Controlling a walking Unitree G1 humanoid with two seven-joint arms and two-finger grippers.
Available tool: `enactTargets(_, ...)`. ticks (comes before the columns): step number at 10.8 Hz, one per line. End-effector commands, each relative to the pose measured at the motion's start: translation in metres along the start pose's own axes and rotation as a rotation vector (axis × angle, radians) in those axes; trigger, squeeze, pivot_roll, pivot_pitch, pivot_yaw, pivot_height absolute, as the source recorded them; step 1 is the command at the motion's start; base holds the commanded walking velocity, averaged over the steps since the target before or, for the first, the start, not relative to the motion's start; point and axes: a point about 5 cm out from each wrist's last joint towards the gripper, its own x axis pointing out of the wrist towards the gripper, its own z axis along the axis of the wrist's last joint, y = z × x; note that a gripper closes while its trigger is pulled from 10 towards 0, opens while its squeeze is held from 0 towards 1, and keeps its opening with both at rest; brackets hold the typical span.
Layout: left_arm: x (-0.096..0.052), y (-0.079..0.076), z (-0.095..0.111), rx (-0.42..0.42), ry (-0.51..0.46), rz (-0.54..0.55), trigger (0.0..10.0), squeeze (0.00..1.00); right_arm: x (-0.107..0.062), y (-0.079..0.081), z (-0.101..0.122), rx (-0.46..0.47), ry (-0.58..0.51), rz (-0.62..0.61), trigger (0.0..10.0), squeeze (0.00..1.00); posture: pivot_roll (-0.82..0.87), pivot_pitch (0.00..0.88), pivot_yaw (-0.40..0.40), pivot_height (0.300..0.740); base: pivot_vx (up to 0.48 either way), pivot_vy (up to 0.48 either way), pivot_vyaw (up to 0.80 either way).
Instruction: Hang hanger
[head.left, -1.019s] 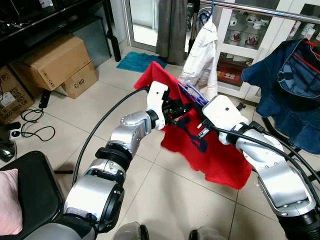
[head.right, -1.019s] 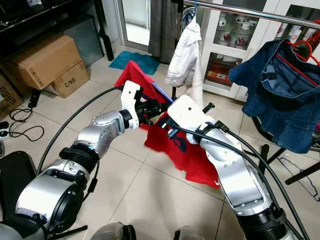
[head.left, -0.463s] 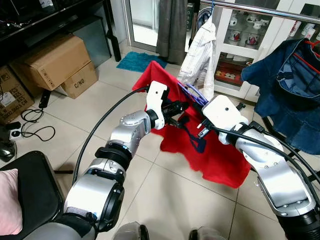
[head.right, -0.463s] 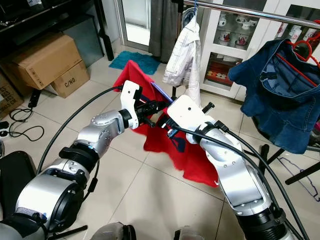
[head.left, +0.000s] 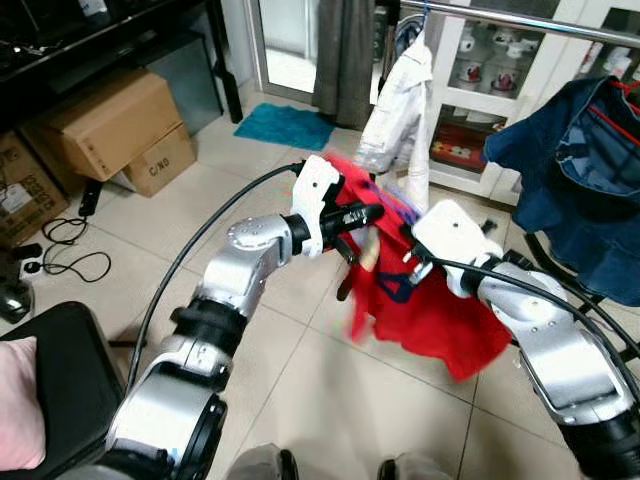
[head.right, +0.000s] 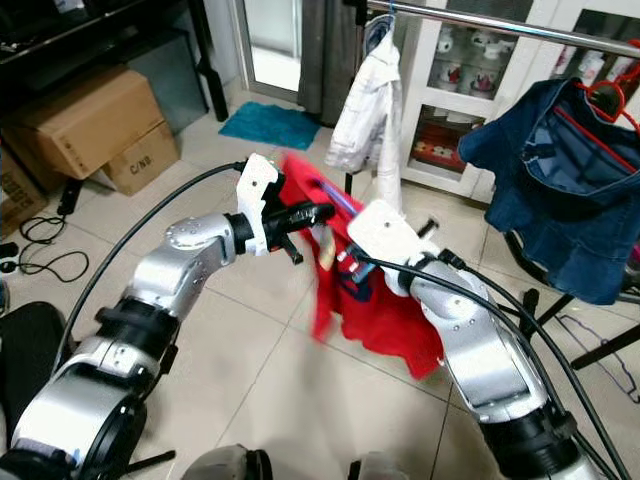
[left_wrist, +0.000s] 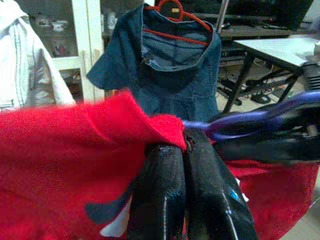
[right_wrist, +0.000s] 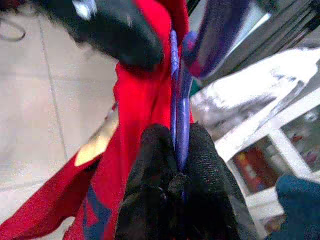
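Purple hanger (right_wrist: 179, 95) with red garment (head.left: 425, 310), tiled floor (head.left: 330, 400), clothes rail (head.left: 520, 20)

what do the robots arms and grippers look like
Both arms are jointed silver metal with black bands at the joints and white housings at the wrists. A black cable loops along each arm. The left gripper and right gripper each have two long black fingers with a textured surface.

A purple hanger (right_wrist: 179, 107) carries a red garment (head.left: 425, 315) with a dark blue print (blurred in the head views). It is held in mid-air, the cloth drooping toward five o'clock above the tiled floor.
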Motion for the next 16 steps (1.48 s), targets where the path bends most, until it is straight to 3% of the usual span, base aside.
enactTargets(1,-0.001,0.001,0.005,0.022,0.003,0.014,0.0,0.0,0.003,-0.003,0.0,0.002,0.017,0.019,0.0,0.0,-0.16,0.0,0.064,0.74,0.0,0.0,0.0)
enactTargets(4,-0.008,0.003,0.009,0.116,0.071,0.088,0.0,0.0,0.006,0.0,-0.018,0.006,0.137,0.141,0.0,0.0,-0.16,0.0,0.063,0.74,0.0,0.0,0.0)
enactTargets(5,-0.015,0.016,0.017,0.192,0.068,0.189,0.0,0.0,-0.002,0.001,-0.024,-0.004,0.167,0.219,0.0,0.0,-0.16,0.0,0.063,0.74,0.0,0.0,0.0)
enactTargets(7,-0.016,0.022,0.029,0.287,0.063,0.208,0.0,0.0,-0.009,0.004,-0.034,-0.051,0.235,0.31,0.0,0.0,-0.16,0.0,0.063,0.74,0.0,0.0,0.0)
enactTargets(8,-0.007,0.009,0.025,0.307,0.086,0.136,0.0,0.0,0.001,-0.004,-0.018,0.003,0.181,0.248,0.0,0.0,-0.17,0.0,0.073,0.74,0.0,0.0,0.0)
enactTargets(9,-0.001,0.003,0.022,0.326,0.1,0.106,0.0,0.0,0.001,0.001,-0.019,-0.045,0.222,0.311,0.0,0.0,-0.17,0.0,0.076,0.74,0.0,0.0,0.0)
enactTargets(10,0.006,-0.005,0.021,0.337,0.1,0.065,0.0,0.0,-0.002,0.008,-0.028,-0.115,0.338,0.393,0.0,0.0,-0.17,0.0,0.075,0.74,0.0,0.0,0.0)
enactTargets(11,0.009,-0.008,0.02,0.351,0.112,0.046,0.0,0.0,0.0,0.01,-0.031,-0.104,0.365,0.398,0.0,0.0,-0.17,0.0,0.075,0.74,0.0,0.0,0.0)
enactTargets(12,0.007,-0.005,0.011,0.4,0.189,0.05,0.0,0.0,0.005,0.006,-0.021,-0.045,0.328,0.359,0.0,0.0,-0.17,0.0,0.076,0.74,0.0,0.0,0.0)
enactTargets(14,-0.007,0.01,-0.011,0.488,0.345,0.091,0.0,0.0,0.004,-0.016,-0.002,-0.016,0.243,0.276,0.0,0.0,-0.17,0.0,0.079,0.74,0.0,0.0,0.0)
enactTargets(16,-0.029,0.04,-0.019,0.479,0.406,0.283,0.0,0.0,-0.016,-0.032,0.005,-0.028,0.215,0.325,0.0,0.0,-0.17,0.0,0.082,0.74,0.0,0.0,0.0)
